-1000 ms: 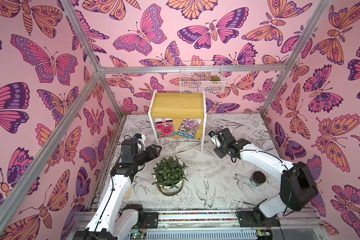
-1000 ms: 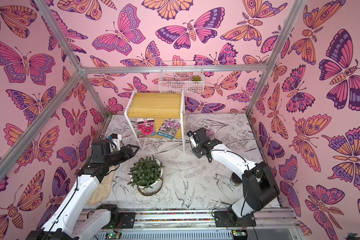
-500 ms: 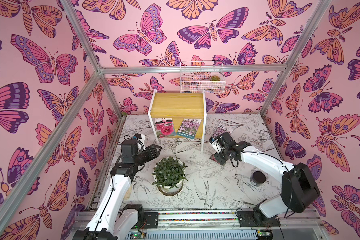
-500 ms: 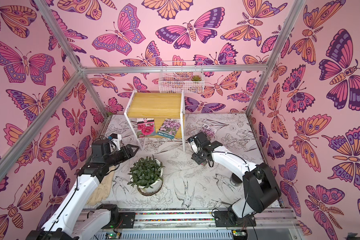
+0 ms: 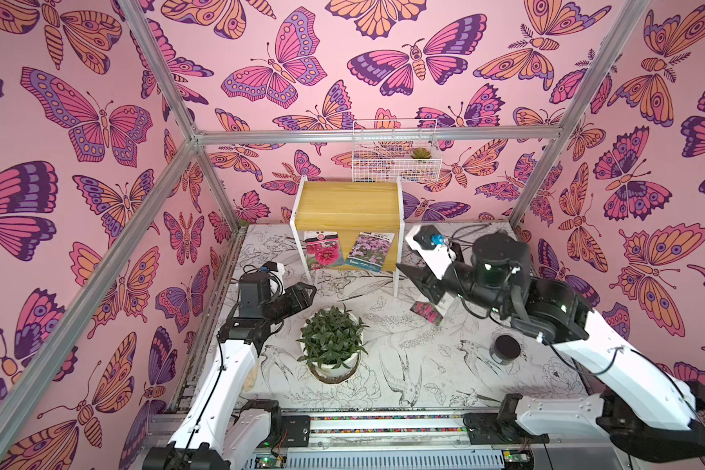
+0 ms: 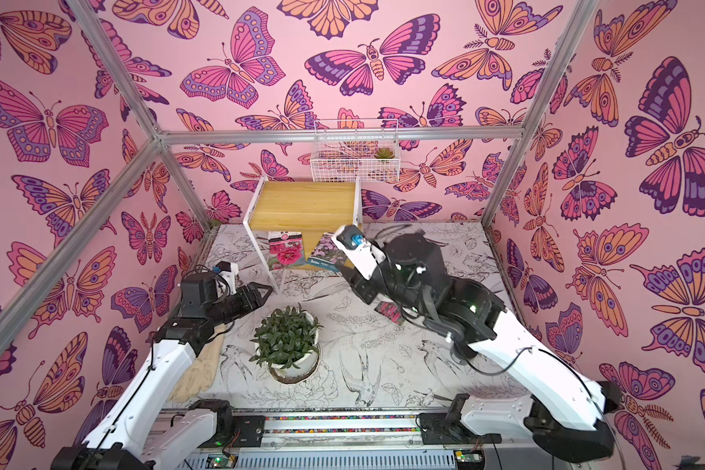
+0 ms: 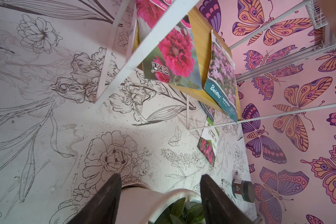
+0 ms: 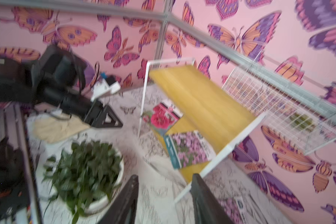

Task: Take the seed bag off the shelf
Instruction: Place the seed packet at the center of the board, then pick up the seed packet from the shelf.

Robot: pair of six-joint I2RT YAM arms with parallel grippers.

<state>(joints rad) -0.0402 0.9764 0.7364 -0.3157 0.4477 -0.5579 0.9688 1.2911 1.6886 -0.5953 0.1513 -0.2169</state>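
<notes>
On the floral-print table (image 5: 383, 366): two packets off, two up

Both top views: yellow-board, white-frame shelf (image 5: 347, 203) at 12 o'clock, red-flower seed bag (image 5: 323, 250) and purple-flower seed bag (image 5: 368, 251) on its lower board. A dark pink seed bag (image 6: 389, 312) lies flat at 2 o'clock from the leafy white-potted plant (image 5: 330, 346), near the right gripper (image 5: 418, 280). Left wrist: left gripper (image 7: 160, 178) jaws apart, empty. Right wrist (blurry): same, jaws apart, empty.

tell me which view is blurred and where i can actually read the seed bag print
Right wrist view: motion-smeared all over, the shelf and potted plant soft, no print legible. Left wrist view: sharp, "Beishu" reads on the purple seed bag; only the near fingers are soft. In both top views: crisp and evenly lit, no glare.
</notes>
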